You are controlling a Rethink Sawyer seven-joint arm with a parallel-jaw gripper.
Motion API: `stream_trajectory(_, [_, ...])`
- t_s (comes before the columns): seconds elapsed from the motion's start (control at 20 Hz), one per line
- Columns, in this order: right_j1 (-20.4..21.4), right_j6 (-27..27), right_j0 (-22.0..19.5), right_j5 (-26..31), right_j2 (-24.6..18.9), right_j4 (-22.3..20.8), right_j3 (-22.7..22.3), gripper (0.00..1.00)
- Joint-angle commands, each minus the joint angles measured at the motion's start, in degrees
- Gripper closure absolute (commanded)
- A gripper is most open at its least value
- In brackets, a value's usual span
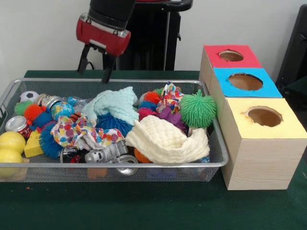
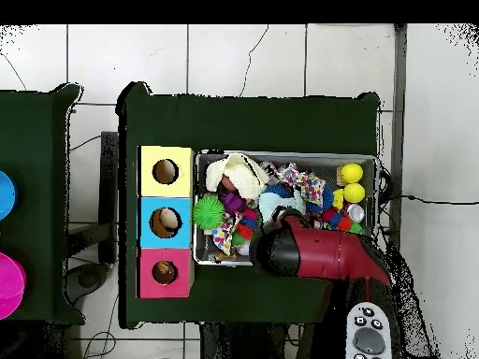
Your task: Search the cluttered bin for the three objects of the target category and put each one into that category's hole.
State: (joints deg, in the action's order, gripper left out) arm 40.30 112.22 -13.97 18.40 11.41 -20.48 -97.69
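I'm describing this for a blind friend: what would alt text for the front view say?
A red and black robot gripper, fingers open and empty, hangs above the far rim of a wire mesh bin heaped with cloths, spiky balls and toys. Beside the bin stand three wooden boxes, each with a round hole in its top: red, blue and yellow.

Lab, green-clothed table (image 1: 153, 211), tiled floor (image 2: 243, 56)

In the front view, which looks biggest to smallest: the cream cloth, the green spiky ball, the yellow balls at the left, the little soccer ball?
1. Cream cloth, clearly largest.
2. Green spiky ball.
3. Yellow balls.
4. Soccer ball, smallest as seen, though it is half hidden and lies farther from the camera, so its true size is unsure.
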Motion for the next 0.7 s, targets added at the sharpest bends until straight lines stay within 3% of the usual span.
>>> stream_trajectory(0.05, [-9.7,7.1,-0.7,-4.5,1.7,-2.0,6.1,0.0])
stream_trajectory(0.7, [-18.1,5.5,-2.4,-9.9,2.9,-1.0,12.1,0.0])
